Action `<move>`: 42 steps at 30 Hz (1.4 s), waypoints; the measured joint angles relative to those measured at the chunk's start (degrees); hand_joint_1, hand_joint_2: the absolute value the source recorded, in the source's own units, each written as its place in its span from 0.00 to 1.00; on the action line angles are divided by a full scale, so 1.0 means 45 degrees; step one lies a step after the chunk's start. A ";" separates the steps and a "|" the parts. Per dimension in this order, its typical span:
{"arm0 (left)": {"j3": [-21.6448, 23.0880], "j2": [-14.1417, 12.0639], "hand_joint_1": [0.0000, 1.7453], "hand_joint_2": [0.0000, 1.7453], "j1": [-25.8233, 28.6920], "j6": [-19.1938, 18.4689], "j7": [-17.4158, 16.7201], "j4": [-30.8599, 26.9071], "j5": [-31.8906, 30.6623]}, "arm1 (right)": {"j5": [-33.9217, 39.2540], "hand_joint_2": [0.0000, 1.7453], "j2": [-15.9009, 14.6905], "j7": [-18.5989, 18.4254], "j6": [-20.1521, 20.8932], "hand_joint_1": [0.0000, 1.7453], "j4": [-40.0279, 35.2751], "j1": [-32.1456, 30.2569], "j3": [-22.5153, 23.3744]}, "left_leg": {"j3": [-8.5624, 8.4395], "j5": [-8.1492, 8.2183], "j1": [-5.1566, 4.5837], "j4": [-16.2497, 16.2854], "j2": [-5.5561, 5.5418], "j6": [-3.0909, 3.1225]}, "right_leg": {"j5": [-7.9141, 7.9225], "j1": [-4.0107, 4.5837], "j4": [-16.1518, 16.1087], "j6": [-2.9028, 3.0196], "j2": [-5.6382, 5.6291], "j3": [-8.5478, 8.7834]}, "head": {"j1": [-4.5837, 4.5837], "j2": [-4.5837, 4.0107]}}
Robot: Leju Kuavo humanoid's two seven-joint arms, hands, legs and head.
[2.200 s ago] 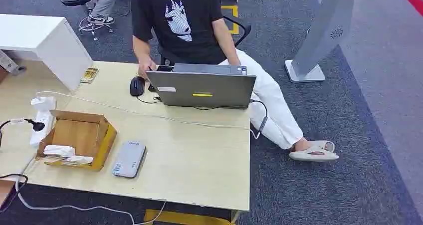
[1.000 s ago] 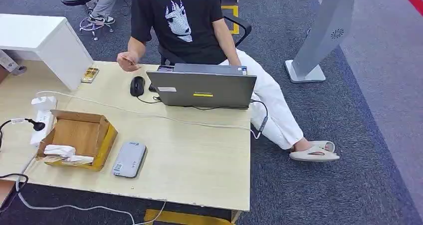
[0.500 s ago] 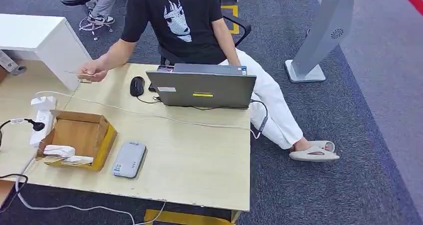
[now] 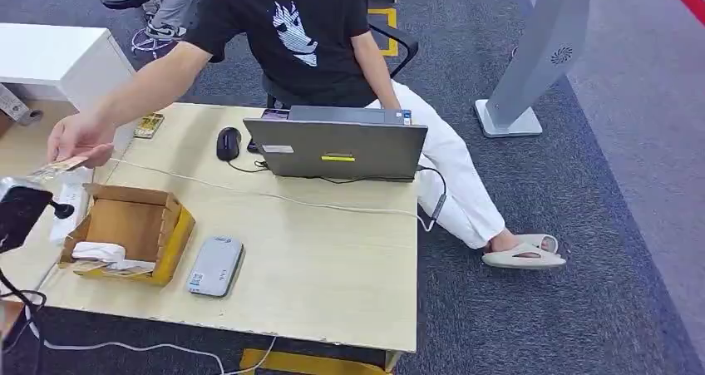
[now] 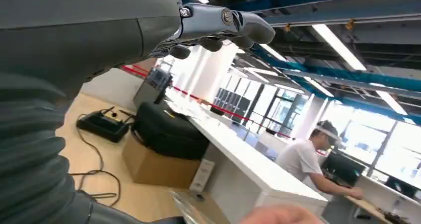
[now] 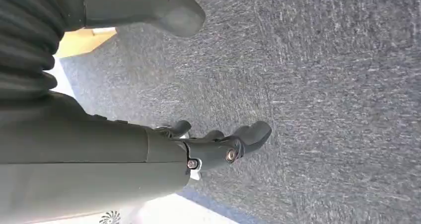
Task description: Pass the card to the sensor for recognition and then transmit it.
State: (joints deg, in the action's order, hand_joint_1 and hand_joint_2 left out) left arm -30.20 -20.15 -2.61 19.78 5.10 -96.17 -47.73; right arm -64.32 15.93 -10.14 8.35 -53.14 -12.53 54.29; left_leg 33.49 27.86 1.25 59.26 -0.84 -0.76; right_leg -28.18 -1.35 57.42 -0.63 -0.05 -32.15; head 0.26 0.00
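Across the pale wooden desk (image 4: 332, 259), past the laptop (image 4: 337, 146) and the cardboard box (image 4: 133, 225), a seated person stretches an arm so that their hand (image 4: 79, 138) holds the card (image 4: 58, 167) out just beside the robot's left hand (image 4: 17, 213), which has come up at the desk's near left edge with its fingers (image 5: 223, 23) loosely apart and nothing in them. The right hand (image 6: 218, 147) hangs over the carpet, fingers loosely curled and empty. The card lies nearly flat, its long side running from the person's fingers toward the robot, and I judge the risk is a fumbled handover: a thin, flat card offered edge-on could slip and drop into the box or onto the desk, well short of the grey reader (image 4: 216, 264).
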 joint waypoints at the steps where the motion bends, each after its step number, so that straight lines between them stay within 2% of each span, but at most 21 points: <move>1: 0.0339 -0.0118 0.00 1.00 -0.0100 0.0059 -0.0055 0.0059 -0.0177 | -0.0049 1.00 0.0000 0.0049 0.0000 0.00 0.0044 0.0063 0.0084 | -0.0003 0.0000 0.0000 0.0000 0.0005 0.0000 | 0.0002 0.0000 0.0000 0.0003 -0.0007 -0.0001 | 0.0000 0.0000; 10: 0.3619 -0.0929 0.00 1.00 -0.1027 0.0631 -0.0816 0.0666 -0.2088 | -0.0806 1.00 0.0000 0.0539 0.0010 0.00 0.0495 0.0297 0.0787 | 0.0002 -0.0003 0.0001 0.0001 -0.0006 -0.0003 | 0.0002 0.0001 0.0003 0.0003 0.0000 0.0004 | 0.0000 0.0000; 11: 0.3895 -0.0992 1.00 1.00 -0.1142 0.0695 -0.0876 0.0734 -0.2280 | -0.0904 1.00 0.0000 0.0588 0.0005 0.00 0.0549 0.0327 0.0856 | 0.0001 -0.0003 0.0001 0.0001 -0.0006 -0.0003 | 0.0002 0.0001 0.0003 0.0003 0.0002 0.0004 | 0.0005 0.0000; 15: 0.5169 -0.1220 1.00 1.00 -0.1382 0.0937 -0.1209 0.1025 -0.3157 | -0.1369 1.00 0.0000 0.0796 0.0014 0.00 0.0748 0.0397 0.1142 | 0.0003 -0.0004 0.0001 0.0001 -0.0008 -0.0004 | 0.0002 0.0001 0.0007 0.0003 0.0002 0.0010 | 0.0005 0.0000; 18: 0.5574 -0.1341 1.00 1.00 -0.1372 0.1098 -0.1385 0.1103 -0.3372 | -0.1710 1.00 0.0000 0.0942 0.0141 0.00 0.0812 0.0408 0.1317 | 0.0005 -0.0004 0.0000 0.0001 -0.0009 -0.0004 | 0.0002 0.0001 0.0008 0.0003 0.0003 0.0009 | 0.0000 0.0000; 30: 0.5753 -0.1696 1.00 1.00 -0.0916 0.1220 -0.1502 0.1108 -0.3105 | -0.2060 1.00 0.0000 0.1234 0.0651 0.00 0.0821 0.0413 0.1609 | 0.0008 -0.0002 0.0001 -0.0001 -0.0014 -0.0004 | -0.0002 0.0001 0.0009 0.0003 0.0004 0.0007 | 0.0000 0.0000; 34: 0.5749 -0.1744 1.00 1.00 -0.0150 0.0927 -0.1249 0.0714 -0.2716 | -0.1933 1.00 0.0000 0.1219 0.0680 0.00 0.0821 0.0405 0.1613 | 0.0006 -0.0002 0.0001 -0.0001 -0.0010 -0.0004 | -0.0002 0.0001 0.0010 0.0003 0.0000 0.0009 | 0.0005 0.0000; 38: 0.5749 -0.1856 1.00 1.00 0.1018 0.0651 -0.1186 -0.0039 -0.2993 | -0.1404 1.00 0.0005 0.1010 0.0704 0.00 0.0816 0.0401 0.1570 | 0.0009 0.0001 -0.0001 -0.0001 -0.0004 -0.0002 | -0.0005 0.0000 0.0008 0.0001 0.0002 0.0001 | 0.0000 0.0000; 42: 0.5749 -0.1944 1.00 1.00 0.1472 0.0598 -0.1128 -0.0451 -0.2993 | -0.1302 1.00 0.0005 0.0961 0.0719 0.00 0.0787 0.0403 0.1540 | 0.0013 0.0002 -0.0001 -0.0001 -0.0016 -0.0002 | -0.0008 0.0000 0.0009 0.0003 0.0017 0.0005 | 0.0005 0.0000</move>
State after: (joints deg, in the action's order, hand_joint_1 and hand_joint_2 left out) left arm -4.33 -28.90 4.02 22.47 0.02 -98.20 -61.20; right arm -70.18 15.96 -5.81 11.58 -49.59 -10.71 61.22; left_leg 33.54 27.87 1.25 59.25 -0.91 -0.77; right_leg -28.22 -1.35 57.46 -0.61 0.03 -32.12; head 0.28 0.00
